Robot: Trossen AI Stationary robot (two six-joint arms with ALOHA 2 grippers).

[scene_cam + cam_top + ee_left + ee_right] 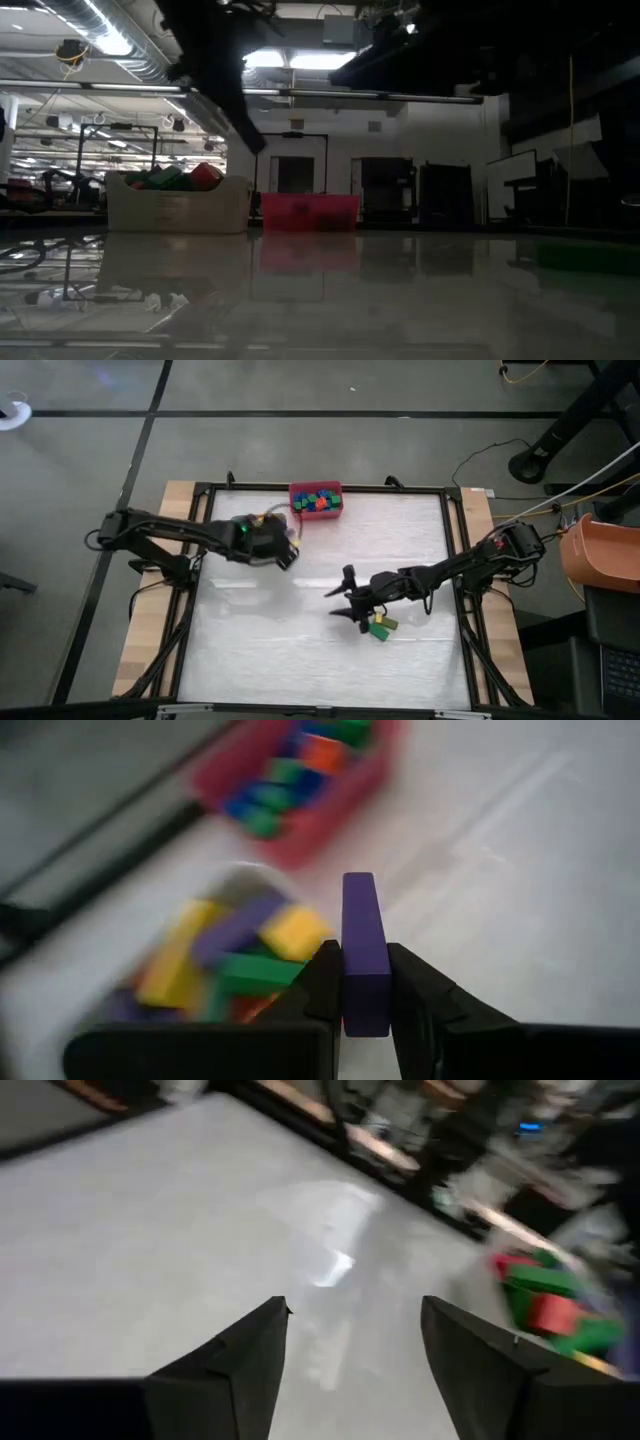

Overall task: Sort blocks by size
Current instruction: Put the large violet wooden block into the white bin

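Note:
My left gripper [290, 552] is shut on a long purple block [361, 915], above the table beside a white bin [236, 878] that holds long yellow, purple and green blocks [235, 955]. A red bin [316, 500] of short blocks stands at the far edge. My right gripper [342, 600] is open and empty over the table's middle; its fingers [250, 1350] stand wide apart. Loose green and yellow blocks [380, 626] lie flat on the table just beside it, toward the near right. My left gripper pinches the purple block's two long sides [365, 992] between its two fingers, near one end. The block lies along the fingers and sticks out past their tips. It is lifted clear of the table and of the bin.
The white bin [180, 203] and the red bin [310, 212] stand side by side at the far side in the low view. A black frame [455, 560] rims the white table top. Bare table lies toward the near edge and the far right.

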